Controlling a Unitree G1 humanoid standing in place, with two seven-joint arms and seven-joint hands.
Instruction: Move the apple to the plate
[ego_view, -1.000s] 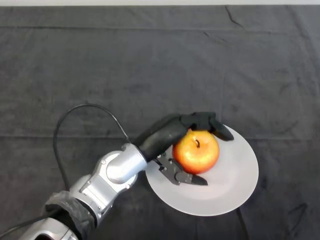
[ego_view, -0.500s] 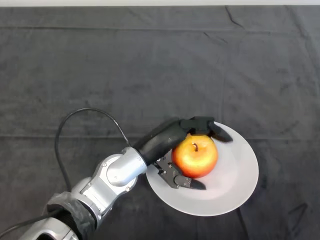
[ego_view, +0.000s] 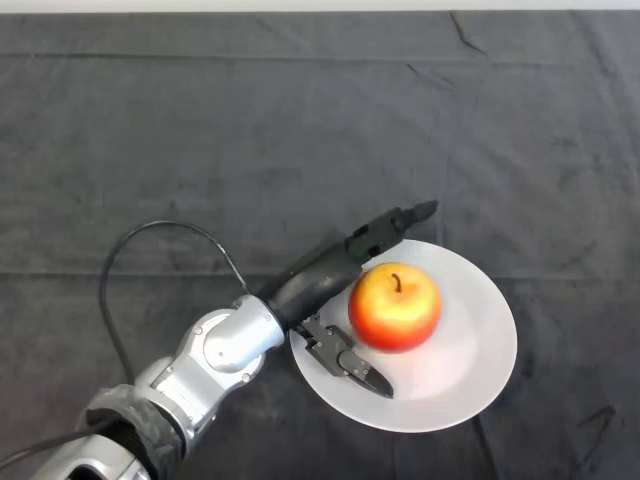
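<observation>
A red and yellow apple (ego_view: 395, 307) stands upright on the white plate (ego_view: 470, 350), stem up, left of the plate's middle. My left hand (ego_view: 325, 280) lies just left of the apple, over the plate's left rim. It is open: the fingers (ego_view: 390, 226) stretch straight past the apple's far side, and the thumb (ego_view: 350, 364) points out on its near side. A narrow gap shows between the hand and the apple.
A dark wrinkled cloth (ego_view: 250, 130) covers the whole table. My silver-grey forearm (ego_view: 215, 345) comes in from the lower left.
The fingers, curled over the apple's top before, have straightened and come off it. The hand has drawn back a little to the left. The apple stays on the plate.
</observation>
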